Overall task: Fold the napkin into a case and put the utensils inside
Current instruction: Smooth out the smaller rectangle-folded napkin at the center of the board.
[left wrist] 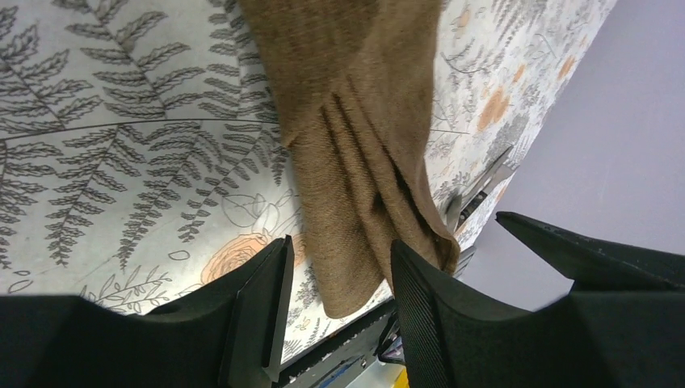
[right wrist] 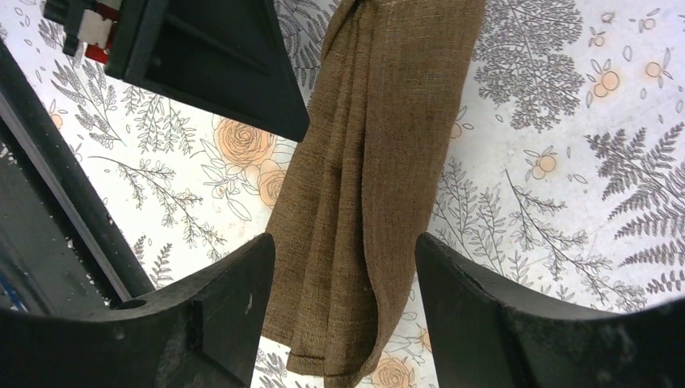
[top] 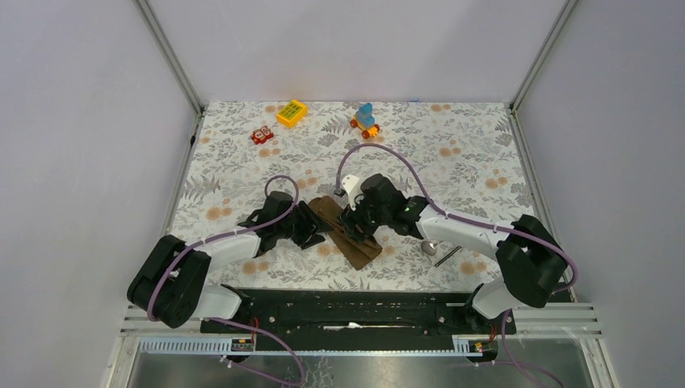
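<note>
1. Fingers of the left gripper stand apart in the left wrist view, clamping nothing. The end of the folded brown napkin lies beyond them. The cloth lies in long pleats on the flowered tablecloth, and whether it brushes the right-hand finger cannot be told
2. In the right wrist view, the fingers of the right gripper are also spread wide. They straddle the napkin, with bare tablecloth showing on either side of the cloth. The napkin is folded into a narrow strip of several layers, its short hemmed end nearest the camera. The black body of the left gripper sits just beside the strip's far part
3. From the top camera, the napkin lies as a slim diagonal strip near the middle of the tablecloth, closer to the arms than to the far wall. The left gripper meets it from the left and the right gripper hangs over its middle
4. A small silver spoon and a thin dark stick lie together on the tablecloth to the right of the napkin. Both are outside the cloth, and the spoon's handle is hidden under the right arm
5. At the far edge, well apart from the napkin, sit a yellow block, a red toy and a blue and orange toy
</note>
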Tool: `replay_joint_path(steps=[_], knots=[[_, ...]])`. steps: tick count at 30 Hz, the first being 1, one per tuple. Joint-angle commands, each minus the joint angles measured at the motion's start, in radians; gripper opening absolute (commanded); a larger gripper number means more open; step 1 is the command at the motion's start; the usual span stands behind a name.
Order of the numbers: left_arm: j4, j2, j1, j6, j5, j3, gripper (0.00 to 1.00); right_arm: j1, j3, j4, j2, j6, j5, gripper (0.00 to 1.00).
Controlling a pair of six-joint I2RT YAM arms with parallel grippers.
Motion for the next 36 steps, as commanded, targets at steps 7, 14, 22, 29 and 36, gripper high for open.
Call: replay_joint_path(steps=[7, 14, 22, 29, 36], knots=[[0.133, 0.105, -0.028, -0.04, -0.02, -0.011, 0.46, 0.069, -0.014, 0.047, 0.072, -0.082, 0.096, 0.68], [0.137, 0.14, -0.035, -0.033, -0.029, -0.014, 0.34, 0.122, -0.016, 0.054, 0.104, -0.098, 0.216, 0.7], [0.144, 0.153, -0.035, -0.028, -0.024, -0.017, 0.31, 0.177, -0.004, 0.075, 0.151, -0.124, 0.36, 0.68], [0.167, 0.174, -0.036, -0.033, -0.02, -0.026, 0.26, 0.235, 0.018, 0.081, 0.18, -0.125, 0.449, 0.45], [0.226, 0.214, -0.047, -0.048, -0.016, -0.039, 0.16, 0.242, 0.081, -0.001, 0.157, -0.075, 0.427, 0.14]])
